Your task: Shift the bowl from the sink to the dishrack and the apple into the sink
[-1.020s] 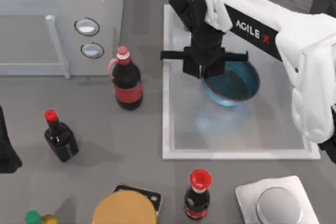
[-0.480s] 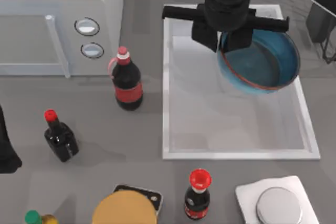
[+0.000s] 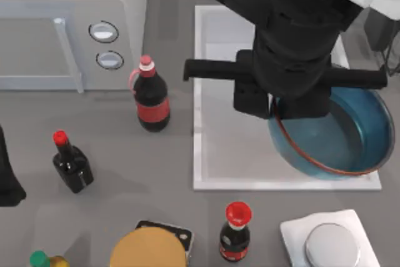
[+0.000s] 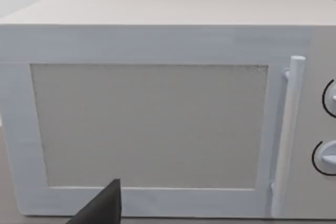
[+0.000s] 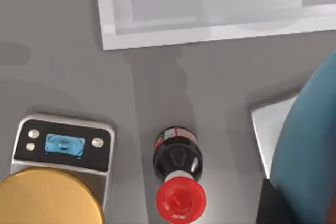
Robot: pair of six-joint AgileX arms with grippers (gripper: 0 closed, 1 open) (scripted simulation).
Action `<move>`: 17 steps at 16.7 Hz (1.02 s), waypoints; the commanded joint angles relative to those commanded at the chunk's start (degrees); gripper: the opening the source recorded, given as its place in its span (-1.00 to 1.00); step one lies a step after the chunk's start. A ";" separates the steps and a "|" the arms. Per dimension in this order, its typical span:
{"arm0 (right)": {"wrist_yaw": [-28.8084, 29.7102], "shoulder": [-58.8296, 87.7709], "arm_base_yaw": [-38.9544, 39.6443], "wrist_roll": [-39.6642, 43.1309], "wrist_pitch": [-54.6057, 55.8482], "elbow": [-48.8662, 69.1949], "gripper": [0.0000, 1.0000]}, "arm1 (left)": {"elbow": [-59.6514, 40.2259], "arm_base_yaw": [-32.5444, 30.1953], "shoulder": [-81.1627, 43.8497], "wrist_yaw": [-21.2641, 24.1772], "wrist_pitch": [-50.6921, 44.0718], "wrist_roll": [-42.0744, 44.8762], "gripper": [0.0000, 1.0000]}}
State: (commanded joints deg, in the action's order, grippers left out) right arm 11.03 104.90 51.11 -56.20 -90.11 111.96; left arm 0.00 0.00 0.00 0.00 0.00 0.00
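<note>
Bottles line the near part of the table in the top view: a red-capped cola bottle (image 3: pixel 235 237) at six o'clock, a round gold-topped scale (image 3: pixel 150 248) just to its nine o'clock, a silver round plate on a white base (image 3: pixel 330 242) toward five o'clock, and a small dark bottle (image 3: pixel 70 166) well out at eight o'clock. Open grey tabletop (image 3: pixel 125 154) runs between these and the sink (image 3: pixel 199 154), whose near rim sits just beyond the cola bottle. Over the sink's near right corner hangs the bowl (image 3: pixel 350 142), its far-left rim pinched by the right gripper (image 3: pixel 282 105) (fingers closed onto the rim, the bowl lying at the gripper's four o'clock), and its edge reaches past the sink's right rim. A larger cola bottle (image 3: pixel 150 97) stands just left of the sink, and the white microwave (image 3: pixel 62 23) fills the far left. From the right wrist, the scale's blue display (image 5: pixel 64 144) and the cola bottle's cap from above are plain. The left wrist view faces the microwave door, with a dark tip of the left gripper (image 4: pixel 102 208); whether it is parted I cannot tell.
</note>
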 joint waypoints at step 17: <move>-6.25 -7.34 -6.19 6.79 11.68 -7.87 -1.00 | 0.00 0.00 0.00 0.00 0.00 0.00 1.00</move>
State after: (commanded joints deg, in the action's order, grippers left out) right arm 4.78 97.56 44.92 -49.41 -78.44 104.08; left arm 0.00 0.00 0.00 0.00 0.00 0.00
